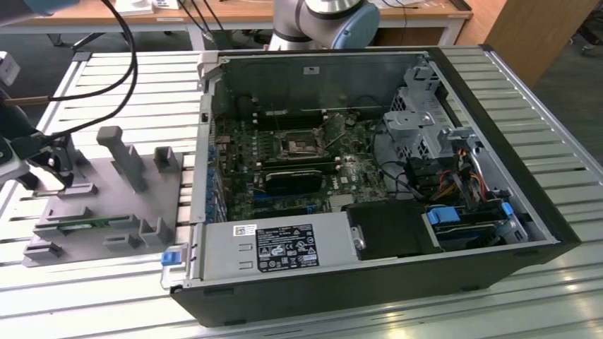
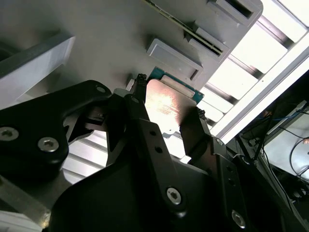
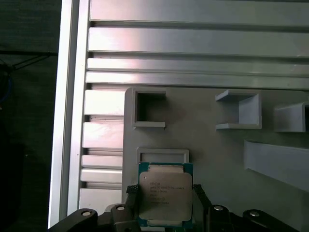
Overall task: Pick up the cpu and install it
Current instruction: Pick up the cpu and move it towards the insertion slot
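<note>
The cpu (image 3: 164, 195) is a flat square chip with a silver top and a green rim. It sits between my two black fingers (image 3: 131, 195) over the grey fixture plate (image 3: 212, 145). My gripper (image 3: 164, 188) is shut on it, one finger against each side edge. In the second wrist view the cpu (image 2: 166, 104) appears from above inside the gripper (image 2: 169, 96), just off the plate. In the exterior view my gripper (image 1: 45, 173) hangs over the fixture plate (image 1: 94, 212) at that view's far left. The black motherboard socket (image 1: 301, 146) lies inside the open computer case (image 1: 377, 176).
Upright grey posts (image 1: 123, 155) and small open pockets (image 3: 149, 108) stand on the fixture plate. A green memory stick (image 1: 90, 224) lies in a slot near its front. Black cables (image 1: 123, 63) hang over the slatted metal table (image 1: 113, 289). The case wall (image 1: 203, 141) separates plate and motherboard.
</note>
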